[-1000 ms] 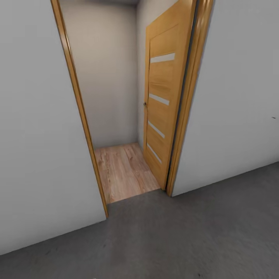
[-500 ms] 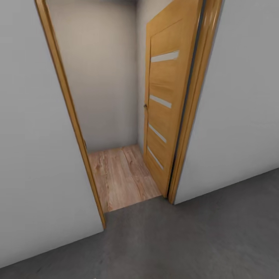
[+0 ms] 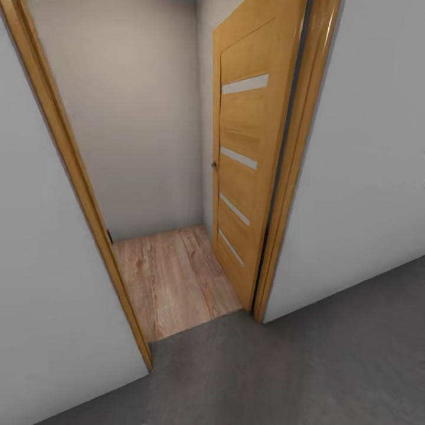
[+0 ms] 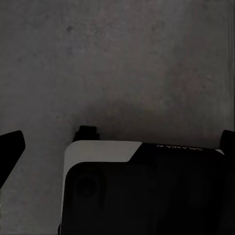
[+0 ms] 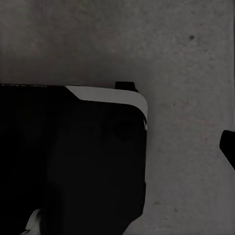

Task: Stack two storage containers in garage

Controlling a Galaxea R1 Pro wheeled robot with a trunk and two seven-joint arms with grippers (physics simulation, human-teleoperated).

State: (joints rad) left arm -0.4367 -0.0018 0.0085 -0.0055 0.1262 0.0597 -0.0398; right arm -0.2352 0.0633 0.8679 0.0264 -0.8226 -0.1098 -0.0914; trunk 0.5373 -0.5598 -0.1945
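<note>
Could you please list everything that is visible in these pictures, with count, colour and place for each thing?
door: one, orange-brown wood with four pale slats, swung open into the room beyond, at the right of the opening.
door frame: one, orange-brown wood, around the opening.
walls: white-grey, on both sides of the opening; another plain wall stands behind it.
wood floor: light planks, inside the opening.
concrete floor: dark grey, mottled, in front of the opening; also under both wrist cameras.
robot body: dark with a white edge, low in the left wrist view; likewise in the right wrist view.
end effector tips: small dark shapes at the picture edges, left, right; open or shut cannot be told.
</note>
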